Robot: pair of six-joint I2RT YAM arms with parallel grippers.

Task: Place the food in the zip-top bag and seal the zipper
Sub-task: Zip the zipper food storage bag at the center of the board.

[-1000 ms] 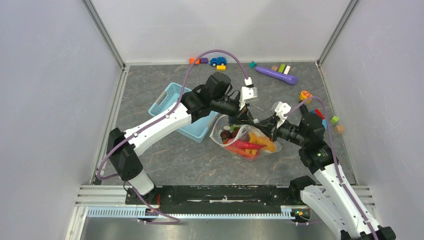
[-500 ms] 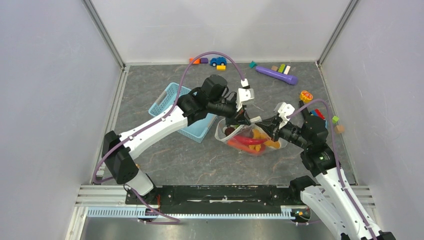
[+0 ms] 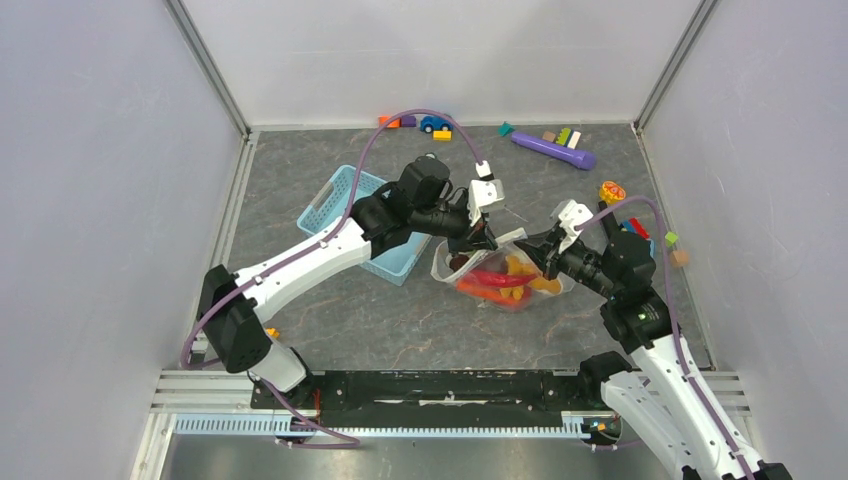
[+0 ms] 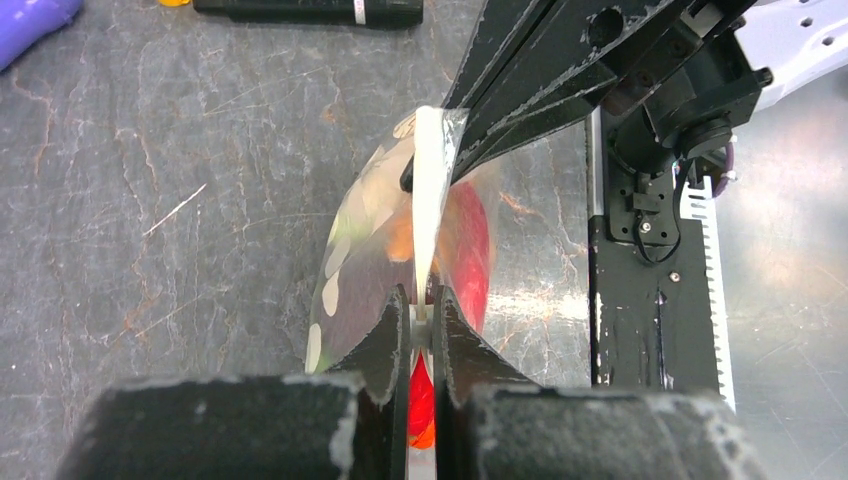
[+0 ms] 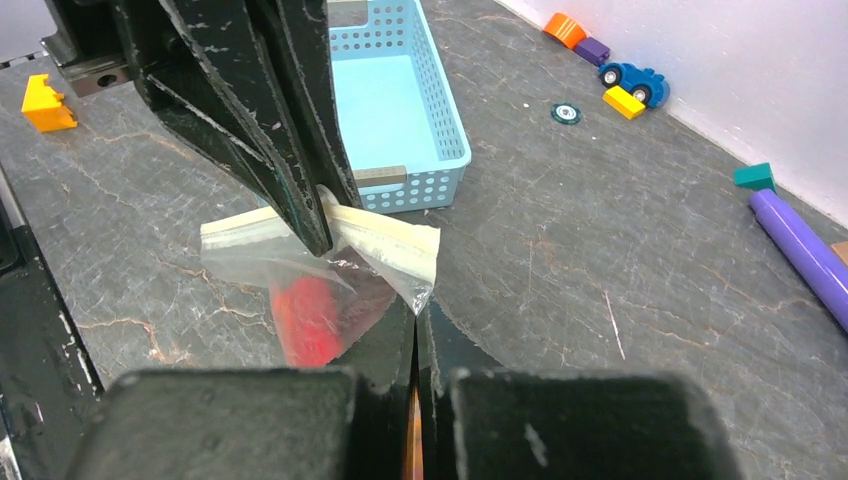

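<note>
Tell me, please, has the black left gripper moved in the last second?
Yes, slightly: the left gripper has edged toward the light-blue lattice basket and the near edge, shut on the clear dotted zip-top bag.

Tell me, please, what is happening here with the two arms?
Both arms are working on the zip-top bag. The food is inside it, and red and orange pieces show through the clear plastic. The left pincer is shut on the pale zipper strip along the bag's top edge. The right pincer is shut on the bag at one end of that strip. Whether the zipper is fully sealed cannot be told from these views.
</note>
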